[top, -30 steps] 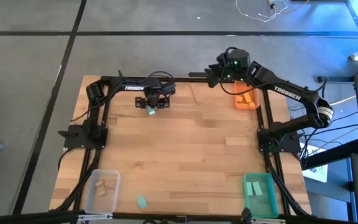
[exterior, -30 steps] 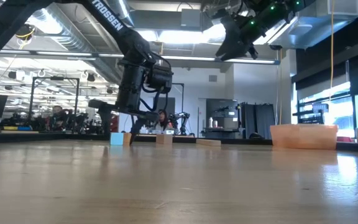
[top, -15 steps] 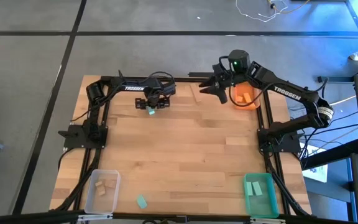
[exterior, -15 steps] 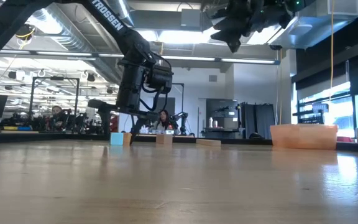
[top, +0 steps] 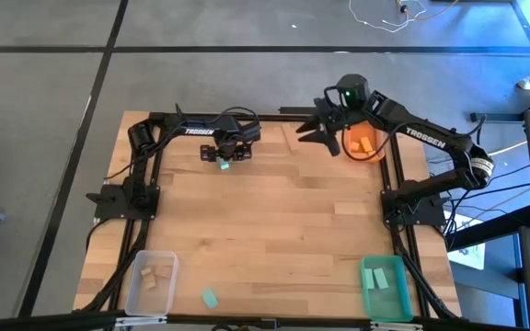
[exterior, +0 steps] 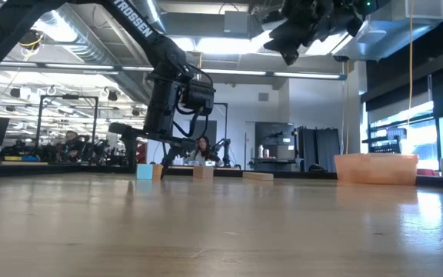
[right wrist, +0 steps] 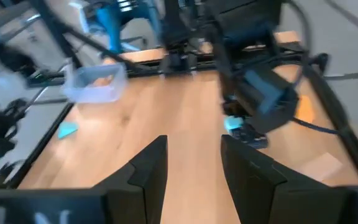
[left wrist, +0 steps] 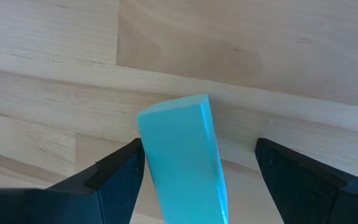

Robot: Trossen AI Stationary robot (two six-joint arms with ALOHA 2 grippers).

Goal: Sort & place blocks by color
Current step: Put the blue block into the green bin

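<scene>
Sorting is judged partly done: blocks are seen in the clear bin (top: 150,281), green bin (top: 384,286) and orange bin (top: 363,142). A teal block (top: 223,163) is straddled by the left gripper (top: 224,158), fingers apart, unclamped; another teal block (top: 210,298) and wood blocks (exterior: 202,172) are left on the bench (top: 274,221). The right gripper (top: 313,133) is held parted, empty, high beside the orange bin.

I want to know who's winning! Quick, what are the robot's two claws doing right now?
Left gripper: open, fingers either side of a teal-green block, not squeezing it.
Right gripper: open and empty, up in the air beside the orange bin.
</scene>
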